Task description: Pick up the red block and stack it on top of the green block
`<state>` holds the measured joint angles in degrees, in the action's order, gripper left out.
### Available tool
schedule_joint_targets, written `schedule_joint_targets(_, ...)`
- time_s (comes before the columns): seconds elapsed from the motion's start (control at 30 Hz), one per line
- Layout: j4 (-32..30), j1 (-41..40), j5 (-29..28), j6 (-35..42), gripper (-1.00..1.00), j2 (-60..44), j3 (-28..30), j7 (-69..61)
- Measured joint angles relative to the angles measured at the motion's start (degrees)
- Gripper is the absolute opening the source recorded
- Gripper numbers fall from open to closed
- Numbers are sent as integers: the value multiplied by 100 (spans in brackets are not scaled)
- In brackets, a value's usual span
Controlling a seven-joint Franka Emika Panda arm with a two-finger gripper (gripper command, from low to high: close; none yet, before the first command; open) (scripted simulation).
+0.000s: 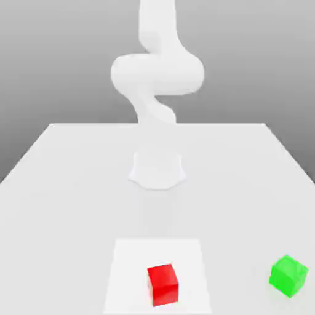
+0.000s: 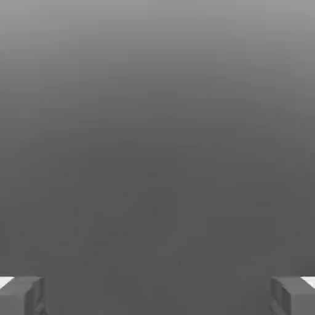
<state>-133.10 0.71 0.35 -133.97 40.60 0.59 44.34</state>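
wide pale table (image 1: pixel 74 184) spanning the exterior view, flat and bare across most of its top. white robot arm (image 1: pixel 157 74) rising from a round base (image 1: pixel 157 169) at the middle of the table, bending once above it and running out past the upper edge. lighter square patch (image 1: pixel 132 271) on the table surface near the front edge, just below the base in that view. red block (image 1: pixel 163 285) sitting on that patch, toward its lower middle, flat on the surface. green block (image 1: pixel 288 275) off toward the exterior view's right, well apart from the red block, outside the patch, turned a little so one corner faces the camera. gripper (image 2: pixel 157 295) seen from the hand view: two grey fingertips (image 2: pixel 21 295) set far apart at opposite sides, spread wide, nothing between them, only plain grey beyond.
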Motion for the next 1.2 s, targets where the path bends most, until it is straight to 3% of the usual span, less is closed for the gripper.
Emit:
schedule_joint_targets(0.77,-1225,350,104,-2048,0,-4807,223,-1236)
schedule_joint_targets(0.93,-1145,299,176,-2846,0,-5844,153,-1338)
schedule_joint_targets(0.97,-1120,288,198,-2989,-100,-6015,137,-1355)
schedule_joint_targets(1.2,-1116,280,189,-3006,-100,-6040,129,-1347)
